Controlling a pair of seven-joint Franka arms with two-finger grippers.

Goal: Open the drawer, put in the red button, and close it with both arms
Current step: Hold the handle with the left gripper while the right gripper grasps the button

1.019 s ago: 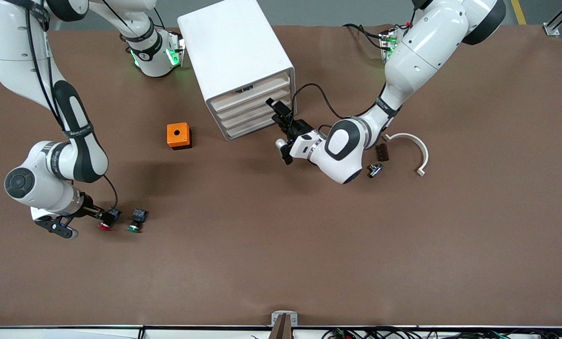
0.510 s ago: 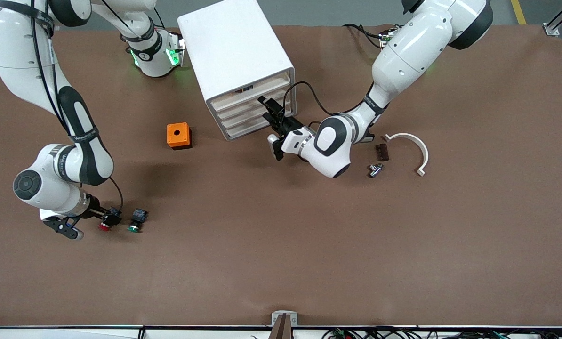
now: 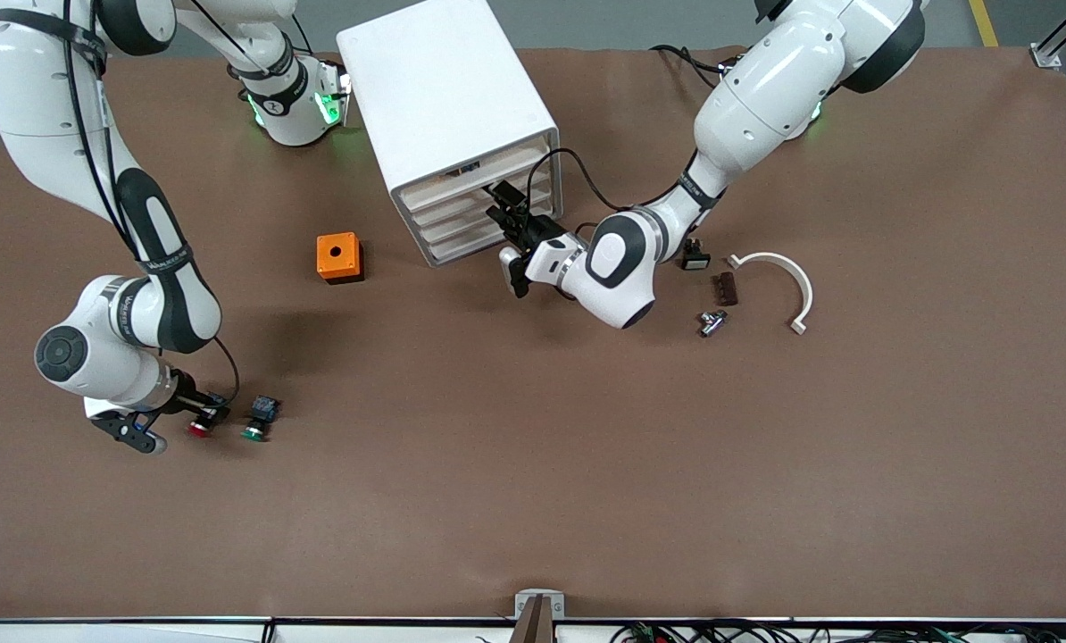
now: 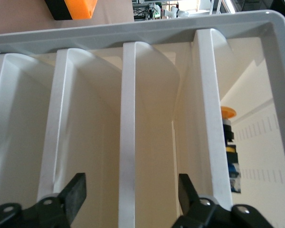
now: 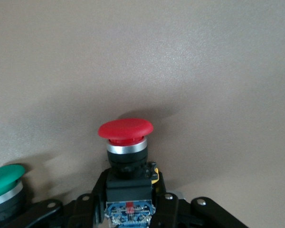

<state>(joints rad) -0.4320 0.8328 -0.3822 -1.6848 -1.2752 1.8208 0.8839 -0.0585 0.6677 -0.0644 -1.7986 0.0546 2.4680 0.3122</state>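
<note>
The task is sitting at its opening stage: the left end effector (image 3: 508, 212), fingers spread, is addressing the shut drawer (image 3: 475, 198) front, while the right end effector (image 3: 203, 414) is clamping the red button (image 3: 199, 429) lying on the table (image 3: 533, 464).

The red button (image 3: 199, 428), round red cap on a dark body, is lying on its side at the frame's lower left on the tabletop. The drawer (image 3: 478, 196), second of four white fronts, is sitting shut at upper centre.
</note>
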